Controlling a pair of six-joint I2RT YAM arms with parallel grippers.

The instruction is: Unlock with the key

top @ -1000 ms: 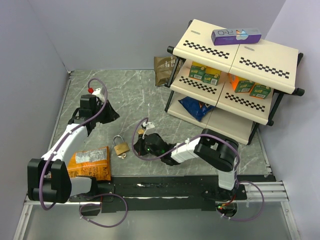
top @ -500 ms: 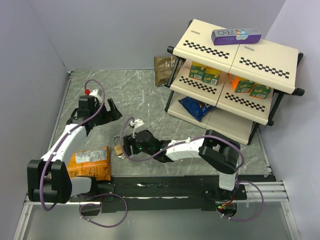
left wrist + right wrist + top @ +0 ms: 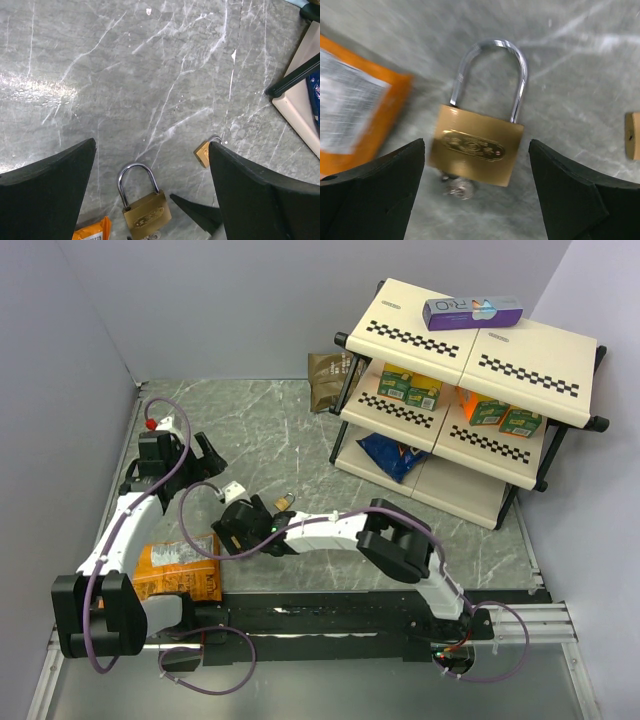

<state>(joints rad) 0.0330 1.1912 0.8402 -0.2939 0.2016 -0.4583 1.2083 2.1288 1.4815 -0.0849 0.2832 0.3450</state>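
— On the table (image 3: 580,60) beneath the right gripper (image 3: 476,144), where is the key (image 3: 456,187)?
— At the bottom edge of the padlock (image 3: 480,155), seemingly in its keyhole. Both it and the left gripper (image 3: 152,144) gape, holding nothing.
— Progress?
— Shackle (image 3: 492,47) looks seated; I judge the turning remains.

The purple box (image 3: 472,312) lying on top of the shelf rack (image 3: 520,350) carries large pale letters that read roughly "R·O"; the print beside them is too small to read. The brass padlock (image 3: 475,146) bears an embossed oval stamp with blurred lettering. The orange packet (image 3: 355,117) has a white printed label and the green cartons (image 3: 410,388) carry print, none of it legible.
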